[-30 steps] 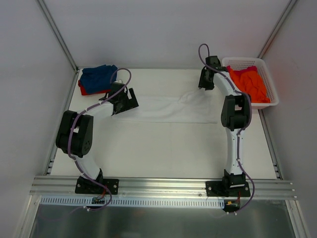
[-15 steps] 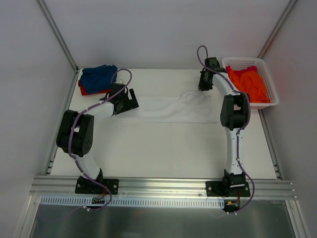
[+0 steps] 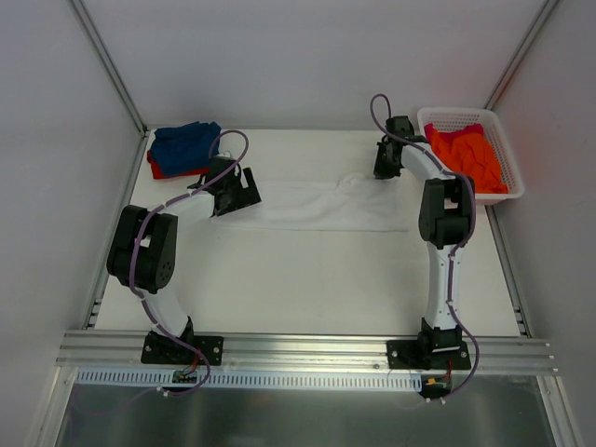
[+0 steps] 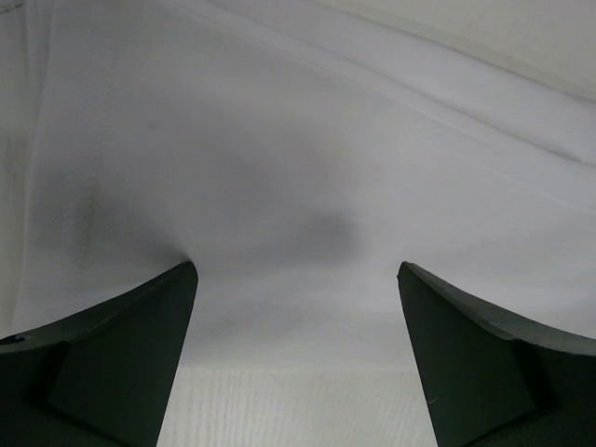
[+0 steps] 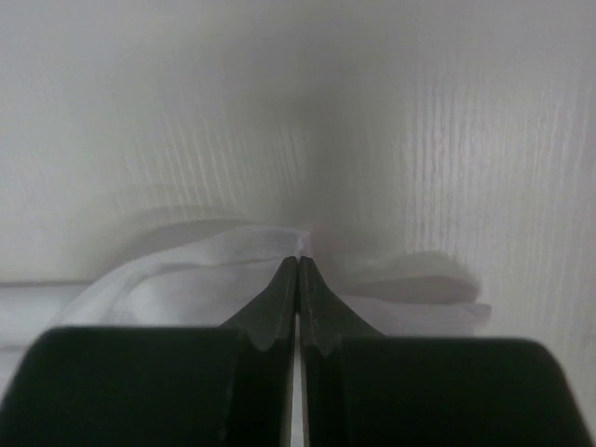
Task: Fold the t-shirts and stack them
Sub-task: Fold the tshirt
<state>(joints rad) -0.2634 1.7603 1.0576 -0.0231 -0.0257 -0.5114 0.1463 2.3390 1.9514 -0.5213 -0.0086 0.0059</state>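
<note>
Shows the white t-shirt (image 3: 317, 207) lying as a long strip across the far half of the worktop (image 3: 298, 279), pinched at a raised fold on its far right end by the right jaws, shut tight. Finds the left jaws spread wide over the strip's left end, gripping nothing. Places the orange t-shirt (image 3: 470, 154) in the basket (image 3: 454, 114) far right, the blue t-shirt (image 3: 186, 142) atop the red t-shirt (image 3: 158, 170) far left.
</note>
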